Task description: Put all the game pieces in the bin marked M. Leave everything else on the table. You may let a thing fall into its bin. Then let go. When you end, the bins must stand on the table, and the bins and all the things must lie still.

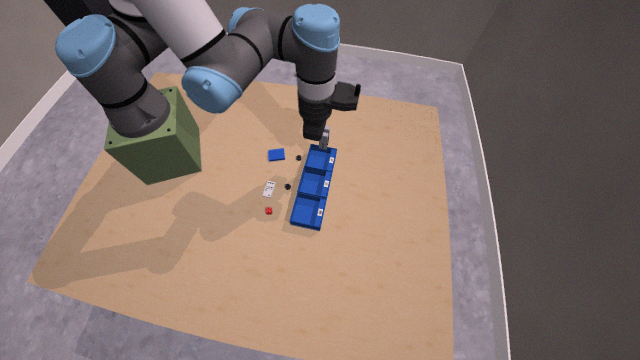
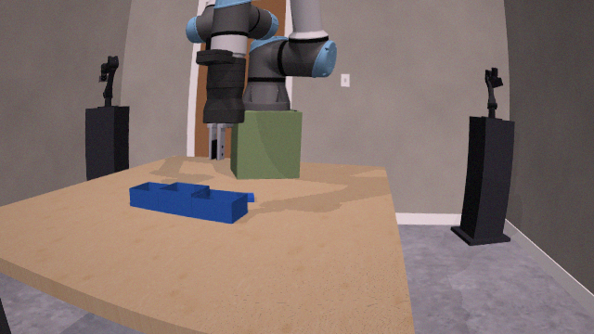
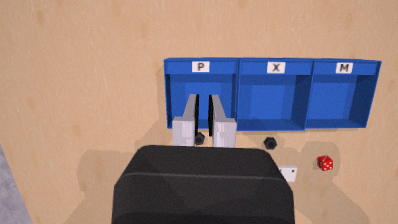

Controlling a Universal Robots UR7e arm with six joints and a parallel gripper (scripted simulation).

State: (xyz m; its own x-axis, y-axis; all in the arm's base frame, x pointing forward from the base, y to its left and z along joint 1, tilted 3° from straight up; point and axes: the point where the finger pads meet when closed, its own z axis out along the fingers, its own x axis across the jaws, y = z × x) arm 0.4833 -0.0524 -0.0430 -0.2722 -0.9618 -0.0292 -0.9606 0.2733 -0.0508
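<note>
Three joined blue bins are marked P (image 3: 200, 66), X (image 3: 275, 67) and M (image 3: 343, 67) (image 1: 304, 223) (image 2: 145, 200). All three look empty. My gripper (image 1: 324, 146) (image 2: 217, 158) (image 3: 203, 107) hangs above bin P with its fingers nearly shut, and I see nothing between them. A red die (image 1: 268, 211) (image 3: 325, 162) lies on the table beside bin M. A white domino (image 1: 269, 188) (image 3: 289, 173) lies a little farther from the bins. One black nut (image 1: 287, 186) (image 3: 270, 142) lies by bin X. Another black nut (image 1: 298, 157) (image 3: 199, 139) lies by bin P.
A flat blue square (image 1: 276, 154) (image 2: 251, 197) lies on the table beyond the nuts. The green robot pedestal (image 1: 155, 140) (image 2: 266, 144) stands at the table's far corner. Black camera stands (image 2: 487, 176) stand on the floor around the table.
</note>
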